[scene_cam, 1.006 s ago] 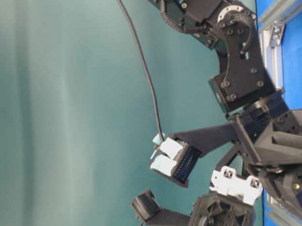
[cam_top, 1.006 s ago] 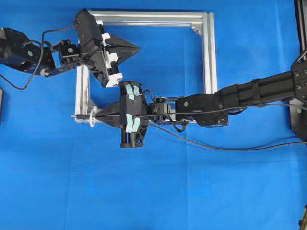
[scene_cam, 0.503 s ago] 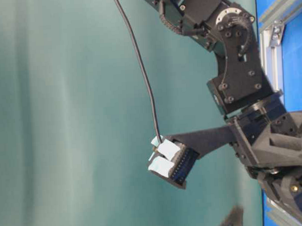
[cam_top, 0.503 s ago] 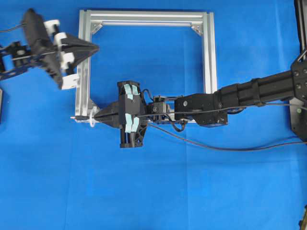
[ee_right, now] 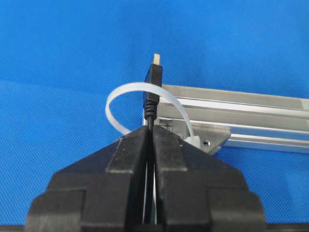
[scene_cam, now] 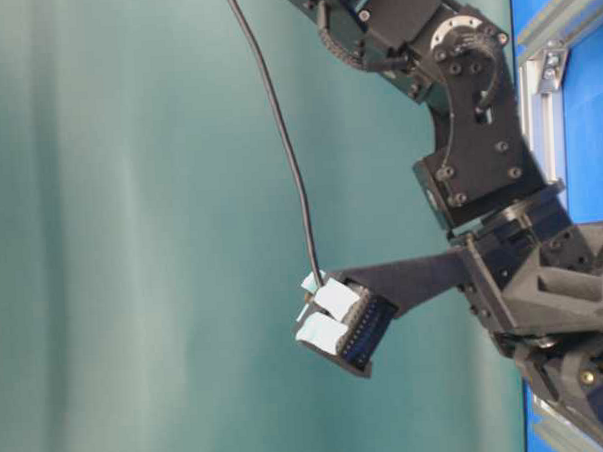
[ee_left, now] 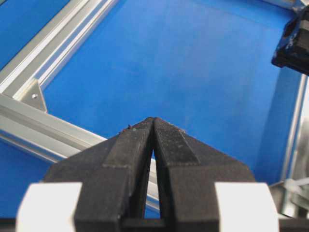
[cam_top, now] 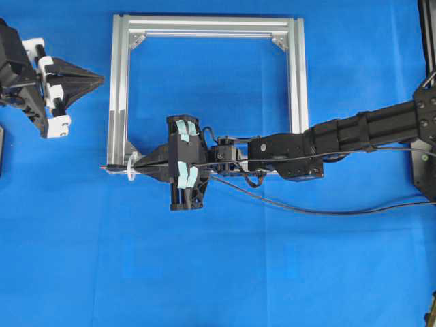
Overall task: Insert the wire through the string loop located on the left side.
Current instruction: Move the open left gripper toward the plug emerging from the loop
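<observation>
At the worktop's [cam_top: 218,272] left edge the left gripper [cam_top: 95,80] hangs outside the silver frame [cam_top: 294,75], its fingers [ee_left: 137,145] pressed together on nothing, tips pointing toward the frame's left rail. At the frame's lower left corner the white string loop [ee_right: 120,99] stands up from the corner bracket. The wire [ee_right: 153,84] passes through that loop, its plug and metal tip poking out beyond it toward the left edge. Just right of the loop the right gripper [ee_right: 150,129] has its fingers [ee_right: 128,154] closed on the wire behind the plug. Further right, the wire trails back over the right arm [cam_top: 361,133] toward the worktop's right edge.
</observation>
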You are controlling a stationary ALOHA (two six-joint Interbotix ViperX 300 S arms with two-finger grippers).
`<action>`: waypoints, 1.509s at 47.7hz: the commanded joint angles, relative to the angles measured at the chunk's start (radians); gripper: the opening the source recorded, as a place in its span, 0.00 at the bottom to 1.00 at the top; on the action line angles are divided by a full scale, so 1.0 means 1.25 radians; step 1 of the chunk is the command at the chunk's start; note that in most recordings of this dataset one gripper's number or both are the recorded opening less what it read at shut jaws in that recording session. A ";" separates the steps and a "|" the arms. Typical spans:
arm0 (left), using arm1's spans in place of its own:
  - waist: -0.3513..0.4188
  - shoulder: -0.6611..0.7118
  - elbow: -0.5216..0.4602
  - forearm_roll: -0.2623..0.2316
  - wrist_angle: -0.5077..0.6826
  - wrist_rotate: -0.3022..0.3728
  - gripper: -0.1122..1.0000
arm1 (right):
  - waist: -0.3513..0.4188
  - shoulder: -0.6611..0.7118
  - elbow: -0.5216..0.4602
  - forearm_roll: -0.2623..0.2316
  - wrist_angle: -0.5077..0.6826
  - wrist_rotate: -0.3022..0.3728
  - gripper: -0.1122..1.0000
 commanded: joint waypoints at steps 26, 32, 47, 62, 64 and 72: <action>-0.287 -0.146 0.049 0.004 0.031 0.000 0.10 | -0.006 -0.018 -0.017 -0.001 -0.005 0.001 0.16; -0.287 -0.153 0.050 0.004 0.042 0.000 0.10 | -0.006 -0.018 -0.017 -0.001 -0.006 0.001 0.16; -0.291 -0.146 0.048 0.005 0.042 -0.001 0.10 | -0.006 -0.018 -0.016 -0.001 -0.006 0.001 0.16; -0.299 -0.146 0.047 0.004 0.040 -0.001 0.77 | -0.007 -0.020 -0.016 -0.001 -0.006 0.001 0.16; -0.298 -0.145 0.048 0.005 0.040 -0.001 0.86 | -0.007 -0.018 -0.016 -0.001 -0.006 0.000 0.16; -0.299 -0.135 0.045 0.004 0.039 -0.004 0.91 | -0.010 -0.018 -0.017 -0.001 -0.006 0.001 0.16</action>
